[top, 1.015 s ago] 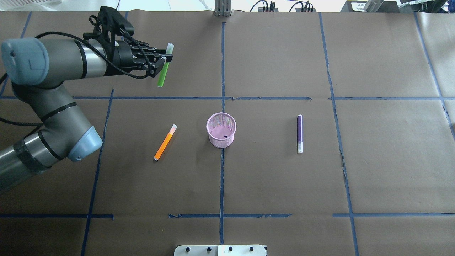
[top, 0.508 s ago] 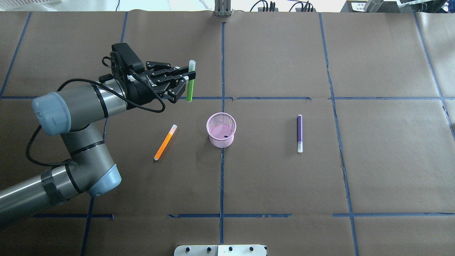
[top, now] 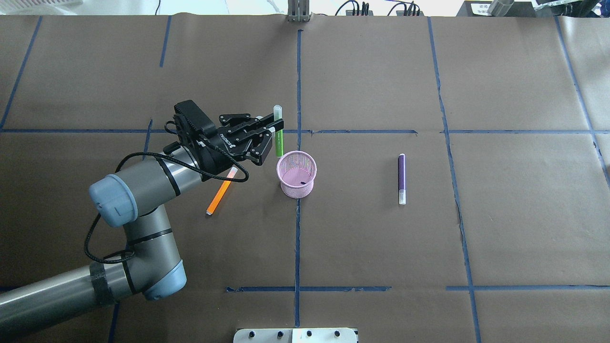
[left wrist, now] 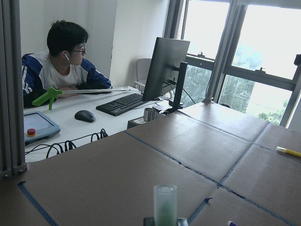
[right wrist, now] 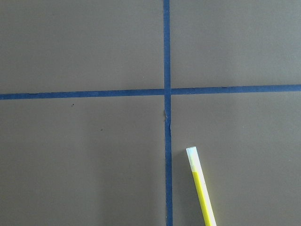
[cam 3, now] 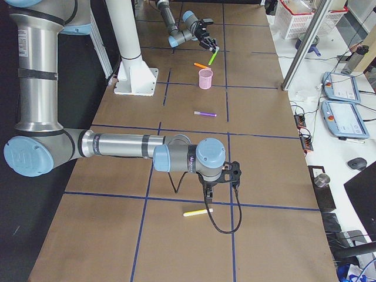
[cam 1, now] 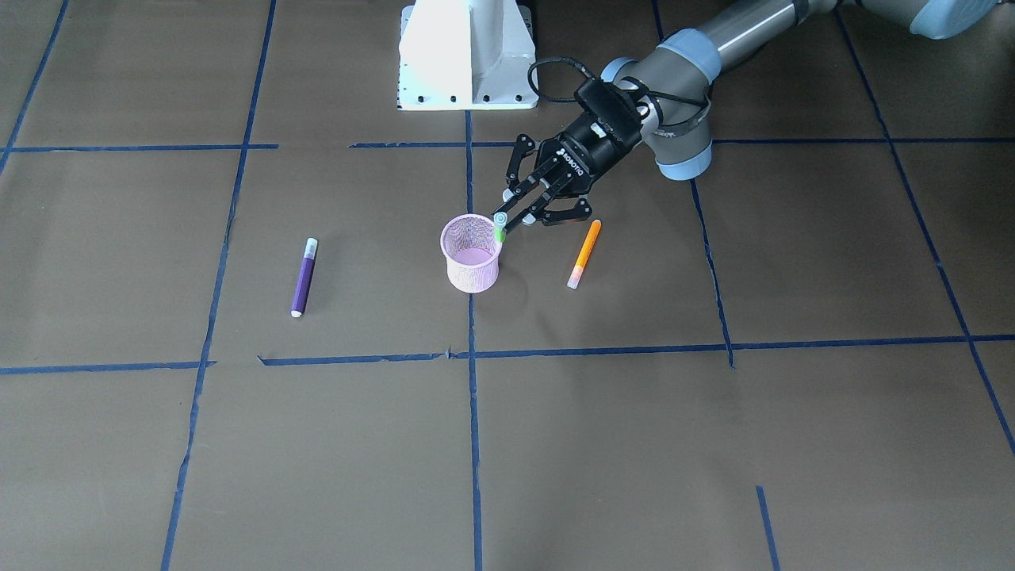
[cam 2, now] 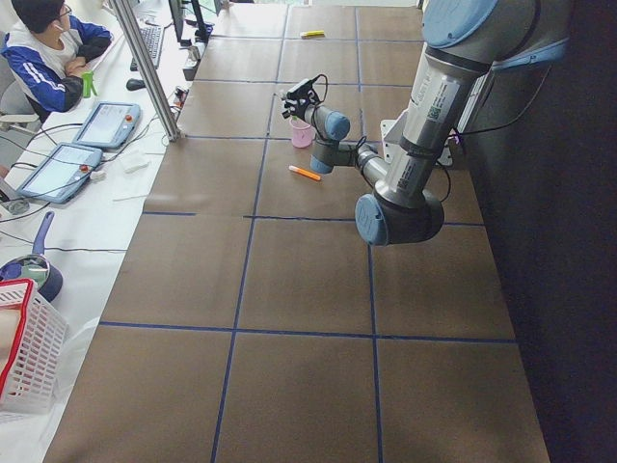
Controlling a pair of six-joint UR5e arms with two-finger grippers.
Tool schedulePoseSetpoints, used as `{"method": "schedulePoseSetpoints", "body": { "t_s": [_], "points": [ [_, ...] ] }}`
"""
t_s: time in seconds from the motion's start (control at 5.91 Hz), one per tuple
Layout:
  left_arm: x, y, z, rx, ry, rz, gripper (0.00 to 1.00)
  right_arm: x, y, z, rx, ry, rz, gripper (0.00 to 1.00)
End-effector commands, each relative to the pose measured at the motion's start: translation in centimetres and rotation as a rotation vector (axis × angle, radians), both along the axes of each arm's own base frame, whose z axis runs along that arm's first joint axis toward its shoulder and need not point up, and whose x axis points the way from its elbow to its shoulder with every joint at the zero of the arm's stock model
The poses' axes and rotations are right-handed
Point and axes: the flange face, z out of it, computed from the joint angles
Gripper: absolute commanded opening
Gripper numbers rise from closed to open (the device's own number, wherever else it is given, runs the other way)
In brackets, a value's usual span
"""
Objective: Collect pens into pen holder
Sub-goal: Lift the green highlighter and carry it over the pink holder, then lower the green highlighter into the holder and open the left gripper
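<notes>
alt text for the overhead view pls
The left gripper holds a green pen by the left edge of a pink mesh pen holder in the middle of a brown table marked with blue tape. An orange pen lies left of the holder, partly under the arm; a purple pen lies to its right.

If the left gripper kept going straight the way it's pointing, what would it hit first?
Likely nothing: the left gripper, holding the green pen, points about level over open table; the pen holder seems below its line, though depth is unclear.
</notes>
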Motion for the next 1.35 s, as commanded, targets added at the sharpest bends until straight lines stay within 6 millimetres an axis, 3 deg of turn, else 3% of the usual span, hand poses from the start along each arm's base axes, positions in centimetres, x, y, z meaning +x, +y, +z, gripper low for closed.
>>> {"method": "schedulePoseSetpoints", "body": {
  "t_s": [0.0,0.68,0.85,1.02,1.18],
  "points": [
    [1.8,1.3,-0.5,-0.010,0.025,-0.003,0.00,0.0,0.0,0.1,-0.002,0.000,0.000,1.00],
    [4.4,1.3,1.0,-0.032,-0.017,0.006,0.01,0.0,0.1,0.2,-0.004,-0.002,-0.001,1.00],
    [5.1,2.2,0.9,-0.048,-0.005,-0.014,0.16,0.0,0.1,0.2,-0.004,-0.002,-0.001,1.00],
    [5.4,2.6,0.8,-0.056,-0.003,-0.021,0.40,0.0,0.1,0.3,-0.006,-0.002,-0.001,1.00],
    [5.6,2.6,0.5,-0.055,-0.003,-0.022,0.79,0.0,0.1,0.4,-0.009,-0.002,-0.001,1.00]
  ]
}}
